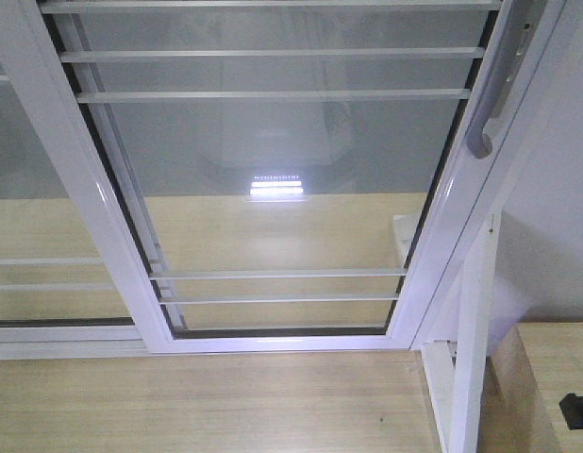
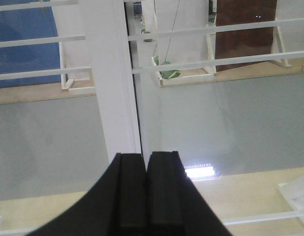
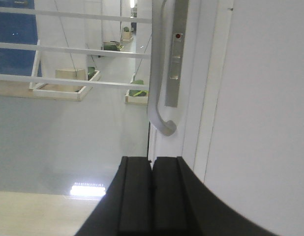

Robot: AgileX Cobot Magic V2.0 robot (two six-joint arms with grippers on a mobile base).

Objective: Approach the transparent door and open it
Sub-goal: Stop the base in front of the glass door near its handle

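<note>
The transparent door (image 1: 273, 189) fills the front view, clear glass in a white frame with thin white crossbars. Its curved grey handle (image 1: 494, 94) runs down the right stile. In the right wrist view the handle (image 3: 157, 73) and the lock plate (image 3: 174, 54) stand just above my right gripper (image 3: 152, 160), whose black fingers are shut together with nothing between them. My left gripper (image 2: 144, 156) is also shut and empty, facing a white frame post (image 2: 115, 78) at the door's left side. Neither gripper touches the door.
A handle-less glass panel (image 1: 37, 217) adjoins on the left. A white wall (image 1: 565, 208) and a white post (image 1: 471, 349) stand at the right. A wooden box (image 1: 551, 377) sits at the lower right. Light wood floor (image 1: 207, 401) lies before the door sill.
</note>
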